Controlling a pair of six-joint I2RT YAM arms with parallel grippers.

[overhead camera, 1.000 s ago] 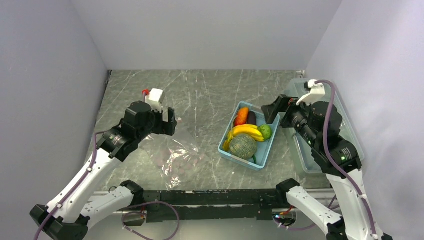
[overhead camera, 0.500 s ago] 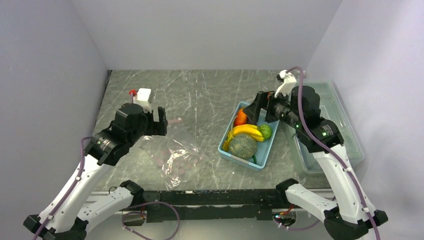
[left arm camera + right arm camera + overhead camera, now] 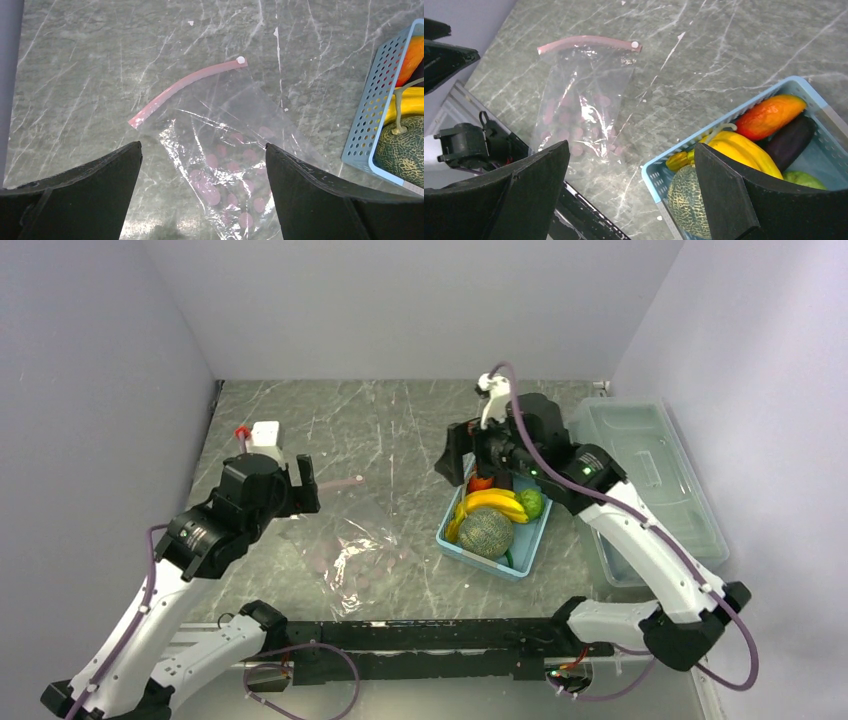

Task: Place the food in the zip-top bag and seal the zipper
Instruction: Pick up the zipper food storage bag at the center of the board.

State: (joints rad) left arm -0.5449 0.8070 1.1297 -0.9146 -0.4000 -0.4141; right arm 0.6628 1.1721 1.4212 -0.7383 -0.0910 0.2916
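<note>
Swinging left, right gripper (image 3: 630, 149) passes the basket (image 3: 478, 563), jaws apart; left gripper (image 3: 202, 146) spread wide over zip-top bag (image 3: 227, 150).

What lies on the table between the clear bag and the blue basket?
Nothing: between the bag and the basket only bare tabletop shows, clearest in the left wrist view.

A light-blue perforated basket (image 3: 478, 558) sits on the grey marbled worktop (image 3: 400, 430). A clear lidded box (image 3: 655, 475) lies near it, by the right wall.
</note>
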